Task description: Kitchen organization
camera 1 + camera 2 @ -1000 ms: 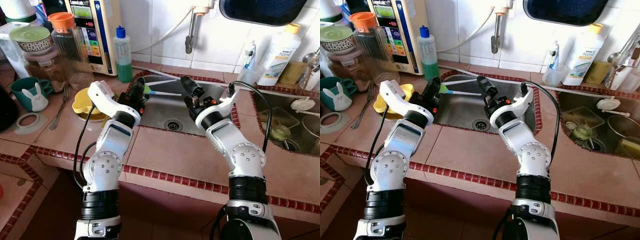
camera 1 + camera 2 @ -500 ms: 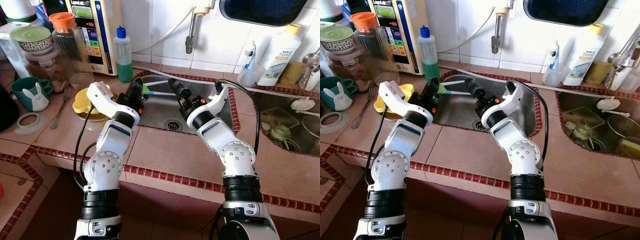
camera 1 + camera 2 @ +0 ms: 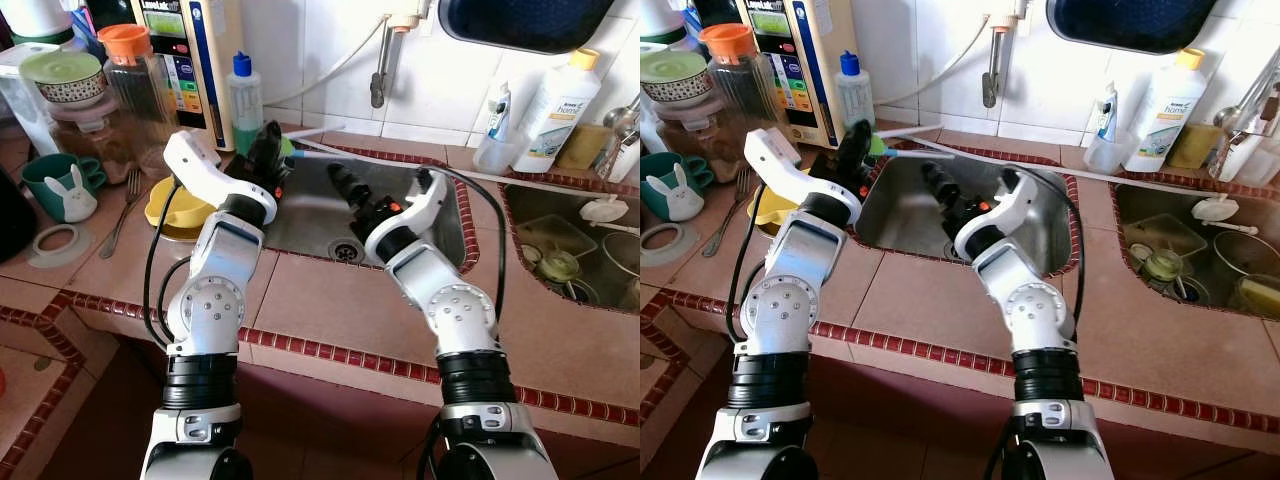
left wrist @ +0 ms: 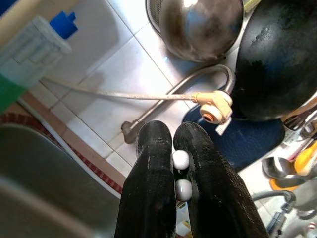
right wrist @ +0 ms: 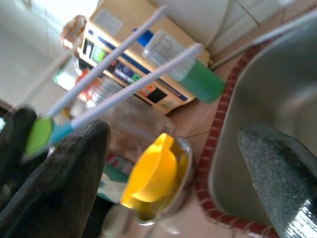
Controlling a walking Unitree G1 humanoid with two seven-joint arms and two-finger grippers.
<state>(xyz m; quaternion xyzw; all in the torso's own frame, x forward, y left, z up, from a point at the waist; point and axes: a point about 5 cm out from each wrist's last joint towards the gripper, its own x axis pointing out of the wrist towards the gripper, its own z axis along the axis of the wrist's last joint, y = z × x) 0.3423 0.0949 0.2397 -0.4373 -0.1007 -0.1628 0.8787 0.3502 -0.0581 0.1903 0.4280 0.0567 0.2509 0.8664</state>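
Observation:
My left gripper [image 3: 268,148] is shut on two thin white-handled utensils [image 5: 138,85], one with a green end [image 3: 288,148] and one with a blue end. It holds them in the air above the back left corner of the steel sink [image 3: 320,220], handles pointing right. Their two round white tips [image 4: 181,159] show between the closed black fingers [image 4: 153,173]. My right gripper [image 3: 345,182] hovers over the sink, open and holding nothing, just right of the utensils and pointing at them.
A green soap bottle [image 3: 244,100], a water filter [image 3: 185,60] and jars stand at the back left. A yellow item in a metal bowl [image 3: 170,212], a fork [image 3: 122,210] and a teal bunny cup [image 3: 62,187] lie left. A second sink [image 3: 570,255] with dishes is right.
My left gripper has lifted the two utensils up from the sink's edge and back toward the soap bottle. My right gripper has swung left across the sink toward them.

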